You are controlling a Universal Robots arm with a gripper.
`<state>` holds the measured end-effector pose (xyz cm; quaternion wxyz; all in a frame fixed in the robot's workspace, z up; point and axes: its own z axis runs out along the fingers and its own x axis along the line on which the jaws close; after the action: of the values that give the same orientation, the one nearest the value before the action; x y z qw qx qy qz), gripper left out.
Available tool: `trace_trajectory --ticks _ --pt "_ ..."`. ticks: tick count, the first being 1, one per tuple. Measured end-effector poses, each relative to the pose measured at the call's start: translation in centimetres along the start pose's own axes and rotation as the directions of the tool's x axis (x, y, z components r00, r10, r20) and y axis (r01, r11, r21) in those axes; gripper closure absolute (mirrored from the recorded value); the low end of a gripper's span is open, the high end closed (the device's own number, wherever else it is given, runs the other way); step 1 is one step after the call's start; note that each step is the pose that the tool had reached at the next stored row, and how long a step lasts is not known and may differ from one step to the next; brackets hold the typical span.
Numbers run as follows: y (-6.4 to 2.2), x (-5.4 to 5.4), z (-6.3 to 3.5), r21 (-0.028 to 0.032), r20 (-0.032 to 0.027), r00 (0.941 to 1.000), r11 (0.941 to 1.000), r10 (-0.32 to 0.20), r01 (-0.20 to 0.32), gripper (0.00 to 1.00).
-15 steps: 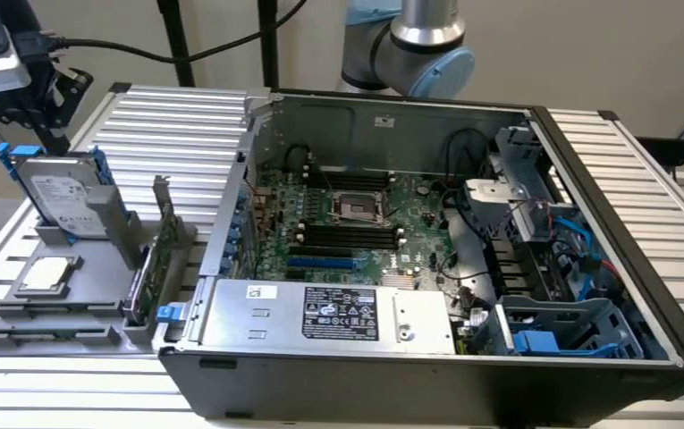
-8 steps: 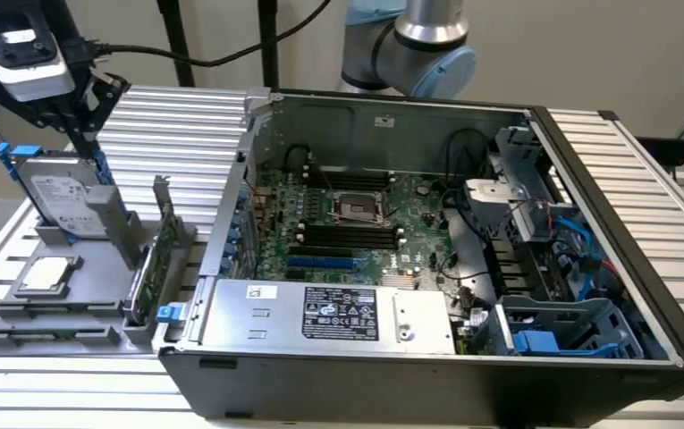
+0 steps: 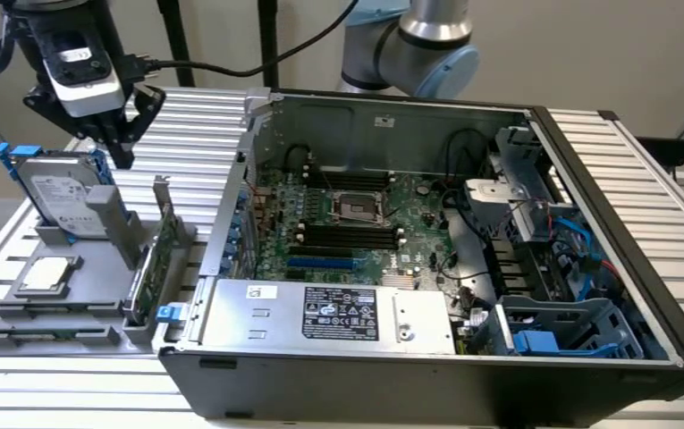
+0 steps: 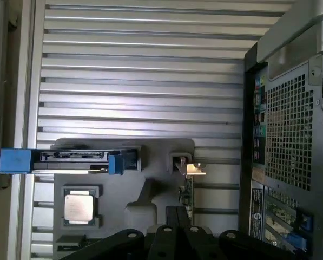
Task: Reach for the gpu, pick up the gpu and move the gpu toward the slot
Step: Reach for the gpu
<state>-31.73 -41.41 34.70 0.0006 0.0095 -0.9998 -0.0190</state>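
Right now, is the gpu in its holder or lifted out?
In: the gpu stands on edge in the grey holder; the gripper hangs above, apart from it.

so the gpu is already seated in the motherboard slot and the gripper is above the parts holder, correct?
Not seated: the exterior view shows the gpu standing on edge in the grey holder outside the case. The gripper is above the holder.

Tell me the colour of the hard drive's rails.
The rails are blue, clearest in the wrist view.
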Motion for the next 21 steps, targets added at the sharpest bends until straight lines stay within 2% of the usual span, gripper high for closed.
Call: trace_trajectory --ticks 5,7,18,21 --pt "-0.84 -1.8 0.54 -0.0001 0.0001 1.0000 1.0000 0.000 0.000 0.89" --pt "-1.60 -2.1 0.73 0.0001 -0.0001 1.0000 1.0000 0.000 0.000 0.89" --pt "-6.63 -2.1 1.87 0.0001 0.0014 1.0000 1.0000 0.000 0.000 0.89" --pt "-7.48 -1.7 1.90 0.0003 0.0028 1.0000 1.0000 0.000 0.000 0.89"
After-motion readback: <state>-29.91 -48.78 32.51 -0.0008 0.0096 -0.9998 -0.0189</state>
